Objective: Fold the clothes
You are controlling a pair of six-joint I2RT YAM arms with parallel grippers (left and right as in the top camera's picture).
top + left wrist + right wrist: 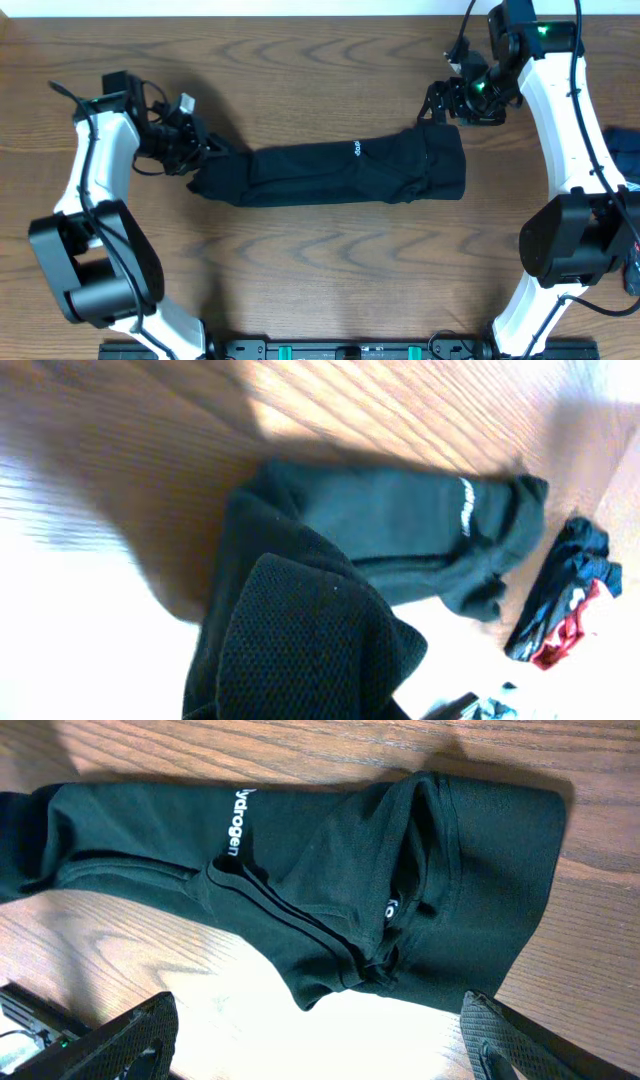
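– Across the wooden surface [320,250], we see the black top [350,172] lying as a long, narrow band, left to right, between the two arms. How do we expect it to handle?
– Soft and light, we judge. It creases, sags and will slump wherever it goes unsupported. It is not fragile, and we would take it by edges and corners, not the middle.
– And the end effectors?
– The left end effector [205,150] is closed at the band's left end. In its wrist view, fabric bunches right up against the camera, so we take it to be pinching the cloth. The right end effector [438,105] stands wide, holding nothing, near the band's right end by the collar.
– Smaller things?
– A dark bundle with red patches [565,600] lies apart toward the right edge; it is not ours to fold. White logo lettering [236,828] crosses the chest, and a small white mark [392,910] shows inside the collar.
– Any containers?
– None that we can see: no basket, box or bin.
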